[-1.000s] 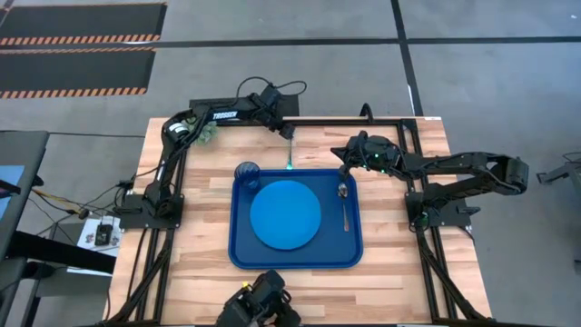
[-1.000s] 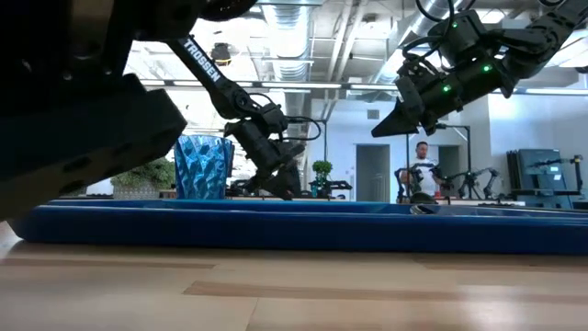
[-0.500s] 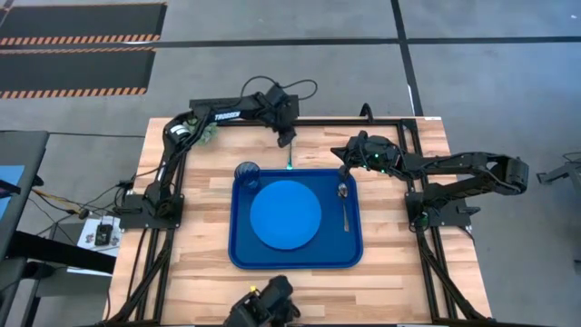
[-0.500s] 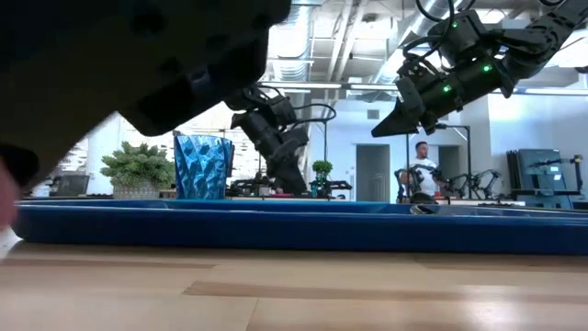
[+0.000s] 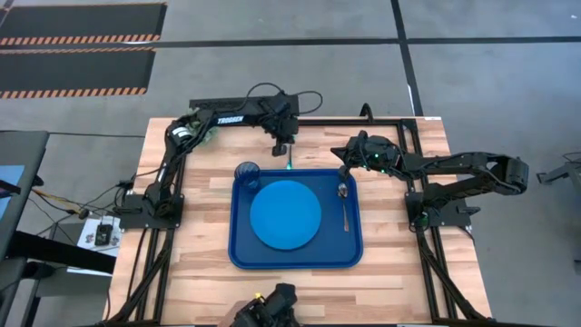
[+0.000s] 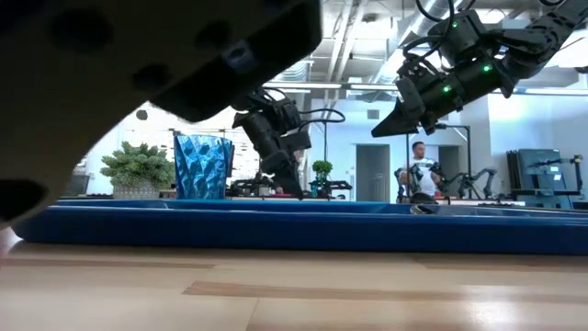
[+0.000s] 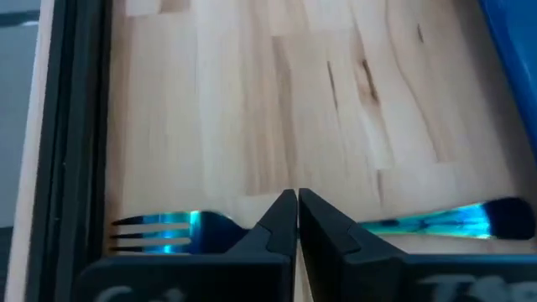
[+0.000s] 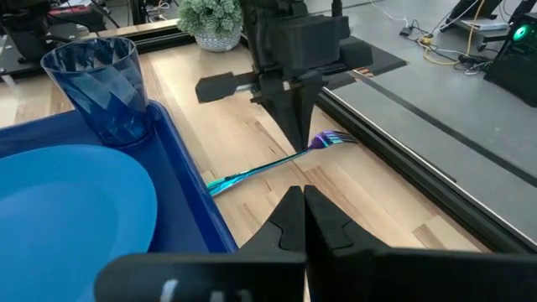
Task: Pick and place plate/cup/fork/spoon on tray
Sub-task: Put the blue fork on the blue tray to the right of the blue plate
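Observation:
The fork point(image 5: 289, 163) lies flat on the wood between the tray's far rim and the table's far edge, tines point(image 7: 151, 231) toward the far edge and handle point(image 8: 252, 174) toward the tray. My left gripper point(image 5: 286, 151) is shut and points down over the fork's neck; it also shows in the right wrist view point(image 8: 299, 149). The tray point(image 5: 295, 262) holds the plate point(image 5: 286, 215), the cup point(image 5: 246, 173) upright in its far left corner, and the spoon point(image 5: 345, 207) along its right side. My right gripper point(image 5: 344, 169) is shut and empty, raised over the tray's far right corner. My left gripper's shut fingertips point(image 7: 284, 210) stand right over the fork's neck, coming from above and pointing down. They hide that spot, so I cannot tell whether they touch the fork. The fork lies flat on the table.
A small green plant point(image 8: 214, 17) stands at the far left corner. A black frame rail point(image 8: 403, 168) runs along the table's far edge just behind the fork. A dark device point(image 5: 268, 311) sits at the near edge. A person point(image 6: 423, 170) shows far off in the room.
My left gripper has gone a little toward the near edge, over the fork. The fork, the tray's things and my right gripper have kept still.

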You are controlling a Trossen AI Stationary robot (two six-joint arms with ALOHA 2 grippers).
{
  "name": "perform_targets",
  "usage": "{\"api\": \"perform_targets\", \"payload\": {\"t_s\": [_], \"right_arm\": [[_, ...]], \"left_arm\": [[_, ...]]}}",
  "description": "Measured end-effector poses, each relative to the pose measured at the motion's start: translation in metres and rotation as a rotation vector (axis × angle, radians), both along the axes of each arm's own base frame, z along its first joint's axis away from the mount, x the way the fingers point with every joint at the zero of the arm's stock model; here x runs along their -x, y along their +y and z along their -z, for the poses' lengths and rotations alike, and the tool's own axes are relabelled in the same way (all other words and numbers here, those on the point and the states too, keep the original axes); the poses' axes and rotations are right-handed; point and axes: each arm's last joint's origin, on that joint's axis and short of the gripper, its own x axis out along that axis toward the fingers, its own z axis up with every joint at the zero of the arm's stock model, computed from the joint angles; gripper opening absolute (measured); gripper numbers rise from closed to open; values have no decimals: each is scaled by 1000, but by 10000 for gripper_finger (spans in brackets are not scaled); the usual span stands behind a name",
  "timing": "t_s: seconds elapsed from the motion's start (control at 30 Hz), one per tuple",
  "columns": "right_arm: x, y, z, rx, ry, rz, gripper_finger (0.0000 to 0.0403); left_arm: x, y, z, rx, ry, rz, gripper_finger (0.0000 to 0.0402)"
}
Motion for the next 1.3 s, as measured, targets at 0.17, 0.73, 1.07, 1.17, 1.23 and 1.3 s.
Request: {"api": "perform_targets", "payload": {"t_s": [0.17, 0.73, 1.07, 1.17, 1.23, 1.3], "right_arm": [[0, 0, 0, 2, 1, -1, 6], [0, 0, 1, 12, 18, -7, 6], [1, 0, 2, 9, 32, -9, 6], [1, 0, 2, 9, 32, -8, 6], [1, 0, 2, 9, 32, -8, 6], [1, 0, 2, 9, 32, -9, 6]], "left_arm": [[-2, -1, -1, -32, -9, 32, 0], [0, -2, 20, -47, 122, 45, 0], [10, -8, -10, -79, 184, -45, 0], [15, -10, -24, -74, 213, -127, 0], [19, -11, -25, -65, 263, -214, 0], [21, -11, -27, -59, 289, -347, 0]]}}
